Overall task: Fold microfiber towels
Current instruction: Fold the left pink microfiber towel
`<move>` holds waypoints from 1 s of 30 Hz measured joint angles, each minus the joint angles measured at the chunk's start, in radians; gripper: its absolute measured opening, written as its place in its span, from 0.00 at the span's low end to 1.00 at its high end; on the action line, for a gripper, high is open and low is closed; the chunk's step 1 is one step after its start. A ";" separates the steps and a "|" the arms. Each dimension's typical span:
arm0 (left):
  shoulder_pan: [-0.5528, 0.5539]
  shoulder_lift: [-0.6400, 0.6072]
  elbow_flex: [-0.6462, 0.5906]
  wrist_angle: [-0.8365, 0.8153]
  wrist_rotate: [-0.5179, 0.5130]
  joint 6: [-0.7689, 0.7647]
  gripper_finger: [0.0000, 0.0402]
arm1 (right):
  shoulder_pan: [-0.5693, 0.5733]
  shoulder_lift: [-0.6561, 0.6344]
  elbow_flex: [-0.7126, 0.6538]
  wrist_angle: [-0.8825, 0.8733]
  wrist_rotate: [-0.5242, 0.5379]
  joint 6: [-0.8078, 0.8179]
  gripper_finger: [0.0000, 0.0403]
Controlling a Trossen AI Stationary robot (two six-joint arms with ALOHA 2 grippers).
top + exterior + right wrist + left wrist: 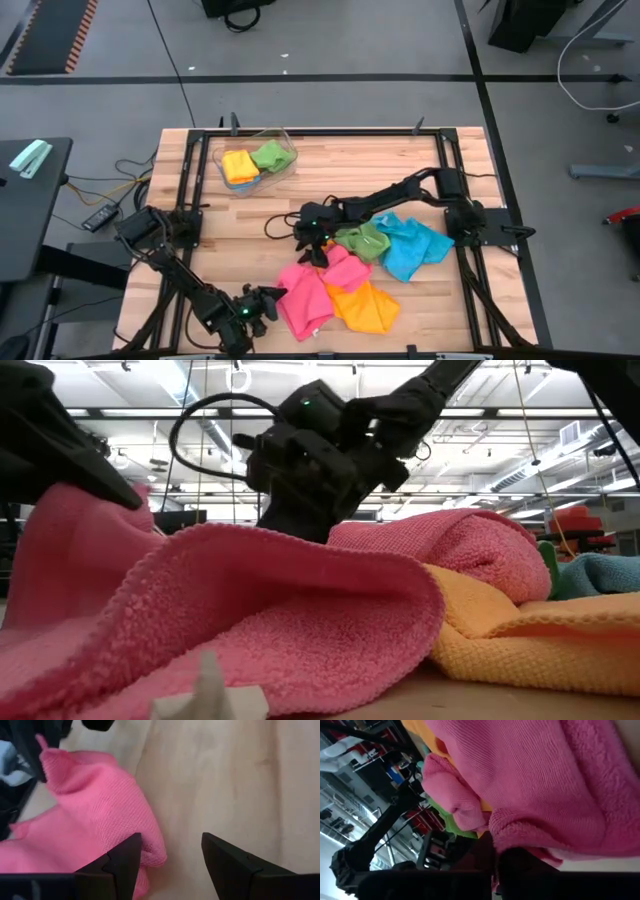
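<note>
Two arms: left gripper (268, 303) fingers pinched on pink towel (305, 295) edge; right gripper (312, 250) fingers apart, empty.
Towel axis: runs diagonally across the bench (330, 165).
Hidden: left fingertips buried in cloth.

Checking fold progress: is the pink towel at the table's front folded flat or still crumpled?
Still crumpled. The pink towel lies bunched with raised, uneven folds, overlapping the orange towel; no neat flat rectangle shows.

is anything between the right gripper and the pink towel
Nothing visible. The right gripper hangs open over the wooden table, with the edge of the pink towel right beside one finger and only bare wood in the gap. The left gripper is shut on that towel's other edge.
</note>
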 joint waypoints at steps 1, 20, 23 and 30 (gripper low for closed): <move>-0.003 0.000 0.000 0.001 0.001 -0.013 0.04 | 0.000 0.011 0.015 0.001 -0.020 -0.001 0.54; 0.014 0.000 0.000 -0.018 0.176 -0.571 0.32 | 0.143 0.018 0.030 -0.013 -0.203 -0.139 0.52; 0.001 0.000 0.000 -0.018 0.183 -0.642 0.39 | 0.156 0.018 0.030 -0.027 -0.201 -0.138 0.52; -0.044 0.000 0.000 -0.017 0.183 -0.719 0.48 | 0.185 0.018 0.030 -0.102 -0.201 -0.143 0.52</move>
